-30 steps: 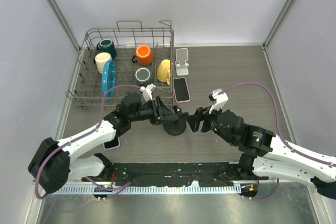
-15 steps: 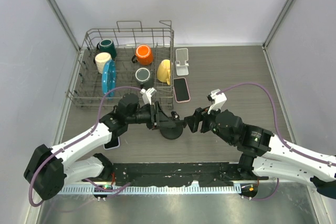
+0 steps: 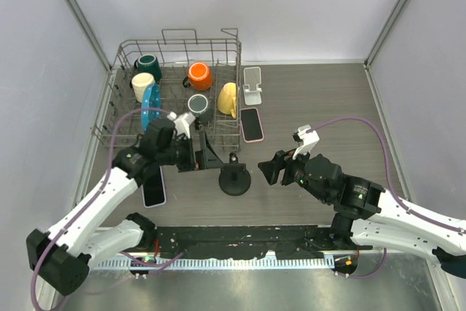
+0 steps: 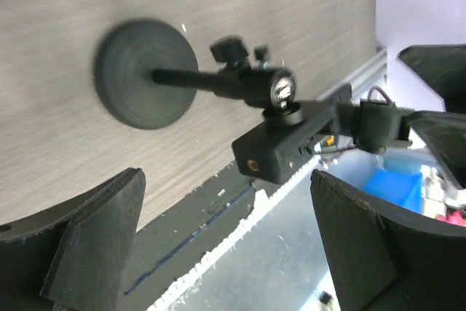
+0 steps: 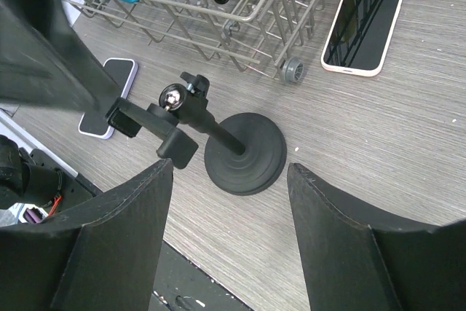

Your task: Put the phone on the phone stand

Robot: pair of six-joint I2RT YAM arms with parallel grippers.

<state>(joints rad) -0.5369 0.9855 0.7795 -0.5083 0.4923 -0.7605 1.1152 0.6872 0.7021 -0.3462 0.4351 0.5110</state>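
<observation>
A black phone stand (image 3: 234,180) with a round base and a clamp head stands on the table between my arms. It also shows in the left wrist view (image 4: 145,74) and the right wrist view (image 5: 244,152). My left gripper (image 3: 211,159) is open just left of it, with nothing between its fingers (image 4: 95,238). To the stand's right my right gripper (image 3: 268,170) hangs open and empty, looking down on the base. A pink-cased phone (image 3: 251,124) lies face up behind the stand, also in the right wrist view (image 5: 363,23). A second phone (image 3: 153,186) lies under the left arm.
A wire dish rack (image 3: 124,135) with mugs and a blue plate fills the back left, its corner wheel (image 5: 293,71) close to the black stand. A small white stand (image 3: 252,85) sits beside the rack, behind the pink phone.
My left gripper has opened, let go of the black stand and drawn back to the left. The stand now rests on its base. My right gripper has barely moved.
</observation>
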